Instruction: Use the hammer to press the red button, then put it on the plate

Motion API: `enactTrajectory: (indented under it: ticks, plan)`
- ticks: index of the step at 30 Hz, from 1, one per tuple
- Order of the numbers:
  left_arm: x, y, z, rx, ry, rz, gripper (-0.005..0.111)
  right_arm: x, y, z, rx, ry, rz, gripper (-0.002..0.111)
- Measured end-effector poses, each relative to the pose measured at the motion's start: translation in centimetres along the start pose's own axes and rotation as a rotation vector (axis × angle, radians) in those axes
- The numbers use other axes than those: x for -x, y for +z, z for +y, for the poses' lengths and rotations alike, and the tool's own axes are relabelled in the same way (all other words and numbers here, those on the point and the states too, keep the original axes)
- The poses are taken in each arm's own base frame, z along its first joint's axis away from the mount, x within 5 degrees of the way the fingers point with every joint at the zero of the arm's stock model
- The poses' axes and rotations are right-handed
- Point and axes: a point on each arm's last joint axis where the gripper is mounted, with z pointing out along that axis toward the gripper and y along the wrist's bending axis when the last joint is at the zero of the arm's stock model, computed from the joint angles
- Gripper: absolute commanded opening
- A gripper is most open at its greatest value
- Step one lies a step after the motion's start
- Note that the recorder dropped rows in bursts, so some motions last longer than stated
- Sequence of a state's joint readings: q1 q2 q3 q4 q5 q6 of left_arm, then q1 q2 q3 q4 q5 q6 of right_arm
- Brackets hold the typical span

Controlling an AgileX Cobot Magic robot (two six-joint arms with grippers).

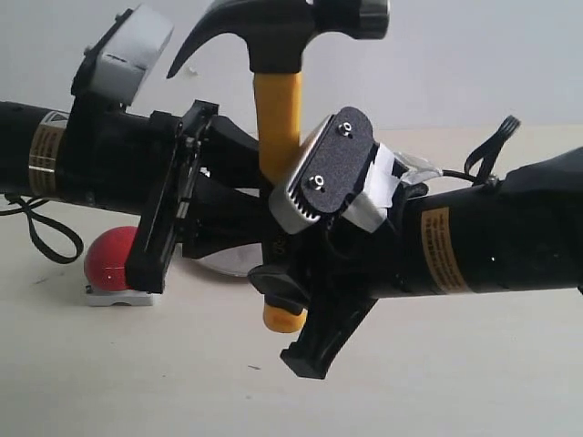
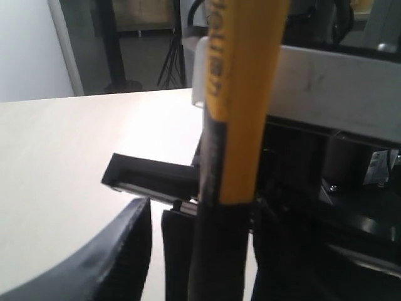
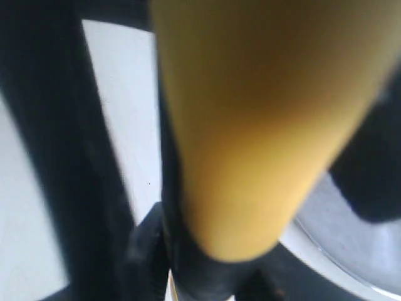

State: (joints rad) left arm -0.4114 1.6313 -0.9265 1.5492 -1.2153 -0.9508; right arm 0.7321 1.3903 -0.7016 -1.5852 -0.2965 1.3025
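The hammer [image 1: 278, 100] stands upright above the table, dark head on top, yellow neck [image 2: 241, 94] below it. My right gripper [image 1: 301, 300] is shut on its black handle, and the yellow end pokes out underneath. In the right wrist view the neck [image 3: 250, 125] fills the picture, blurred. My left gripper [image 1: 196, 228] is open, with the handle between its fingers [image 2: 119, 251] and a gap beside it. The red button [image 1: 111, 258] sits on its grey base at the left, low behind the left arm. Only a sliver of the plate [image 1: 228, 262] shows under the arms; its rim [image 3: 357, 244] also shows.
Both arms meet in the middle of the exterior view and hide most of the table behind them. A black cable [image 1: 41, 232] loops down by the left arm. A pale tabletop [image 1: 437, 373] lies in front.
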Motion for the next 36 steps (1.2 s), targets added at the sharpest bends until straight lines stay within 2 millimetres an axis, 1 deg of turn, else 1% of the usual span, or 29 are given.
enactTrajectory:
  ticks: [5, 9, 11, 14, 17, 19, 25, 27, 29, 34, 36]
  plan:
    - [-0.1, 0.6, -0.1, -0.018, -0.018, -0.024, 0.049, 0.4, -0.5, 0.1, -0.003, -0.015, -0.018, 0.000]
    - [-0.6, 0.9, 0.5, -0.006, -0.056, -0.055, 0.049, 0.5, -0.7, 0.2, 0.002, -0.024, -0.025, 0.000]
    - [-0.9, 1.0, 0.7, -0.007, -0.070, -0.066, 0.046, 0.5, -0.7, 0.2, 0.004, -0.016, -0.025, 0.000]
    - [-1.2, 1.2, 0.8, -0.011, -0.081, -0.074, 0.035, 0.5, -0.7, 0.2, 0.002, -0.003, -0.022, 0.000]
    - [-1.1, 1.2, 0.7, -0.024, -0.076, -0.082, 0.016, 0.5, -0.8, 0.1, -0.004, 0.007, -0.021, 0.000]
    - [-1.1, 1.3, 0.7, -0.027, -0.067, -0.083, 0.000, 0.5, -0.8, 0.0, -0.009, 0.019, -0.021, 0.000]
    - [-1.1, 1.3, 0.7, -0.023, -0.064, -0.088, 0.000, 0.5, -0.8, 0.0, -0.013, 0.040, -0.020, 0.001]
    - [-1.1, 1.3, 0.7, -0.023, -0.064, -0.088, 0.000, 0.5, -0.8, 0.0, -0.013, 0.046, -0.020, 0.007]
    - [-1.1, 1.3, 0.7, -0.023, -0.064, -0.088, 0.000, 0.5, -0.8, 0.0, -0.013, 0.051, -0.020, 0.017]
    - [-1.2, 1.3, 0.8, -0.014, -0.068, -0.088, 0.000, 0.5, -0.8, 0.0, -0.012, 0.078, -0.020, 0.054]
    - [-1.4, 1.3, 1.1, 0.004, -0.073, -0.073, 0.000, 0.6, -1.0, 0.0, -0.014, 0.080, -0.028, 0.065]
